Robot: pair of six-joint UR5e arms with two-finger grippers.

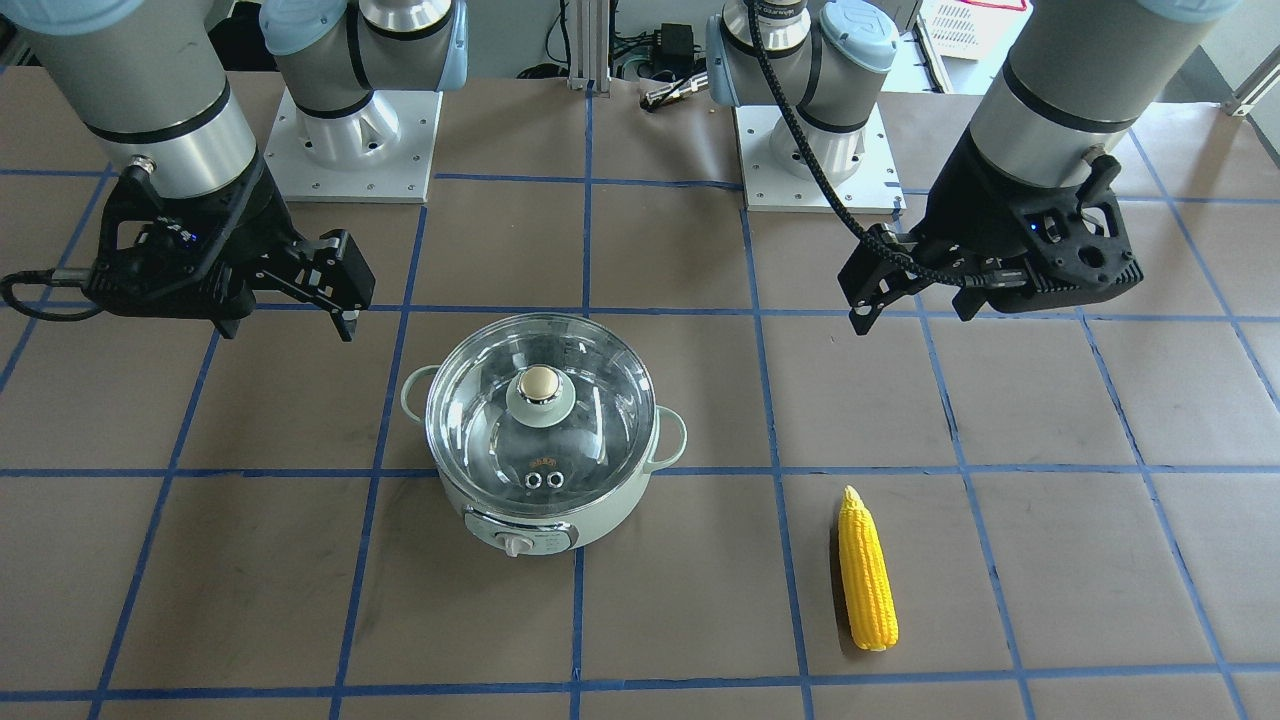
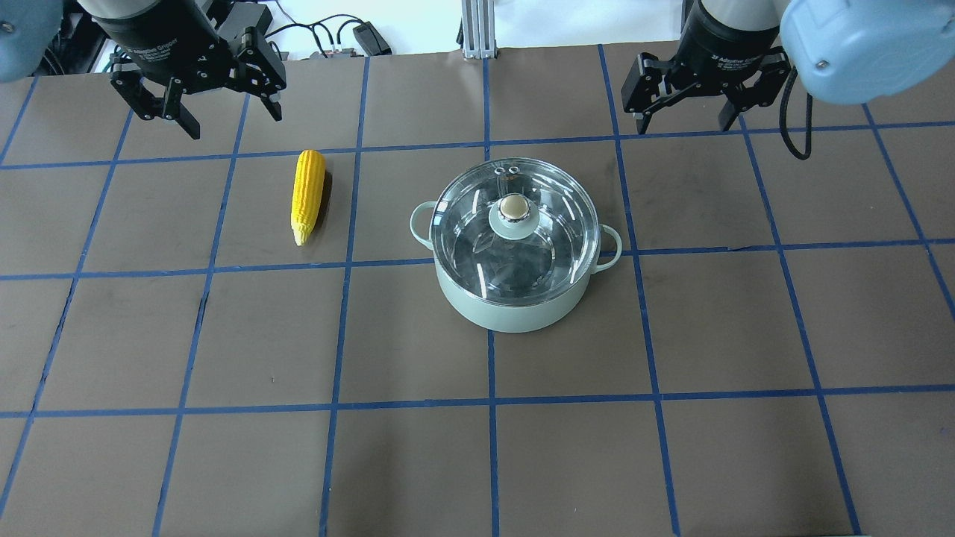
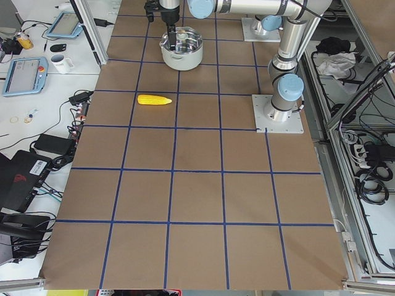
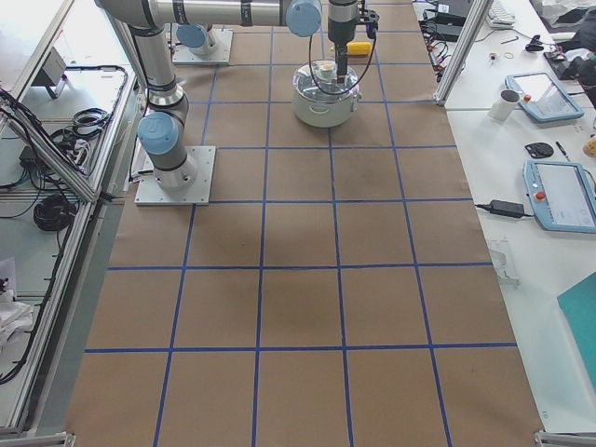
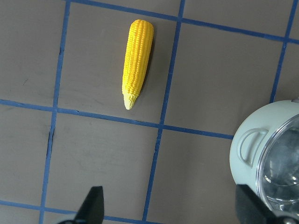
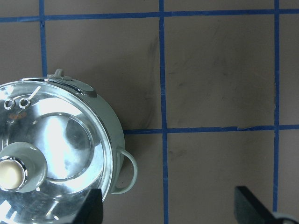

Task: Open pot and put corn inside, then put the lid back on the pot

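Overhead exterior, corn (image 2: 308, 195) near left tool (image 2: 235, 123), apart

Grey-and-blue arms (image 1: 1080, 90), black left hand (image 2: 237, 125), right hand (image 2: 683, 125)

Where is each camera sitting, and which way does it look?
Front-facing: across the table, facing the robot; left gripper on picture's right, right gripper left.
Overhead: behind the robot, looking forward and down; both grippers at top.
Exterior left: table's end by the left arm, looking along it.
Exterior right: opposite end; right arm near.
Left wrist: looks down at corn; gripper's fingertips below.
Right wrist: looks down at lid; fingertips below.
Shared: every view shows the pot.
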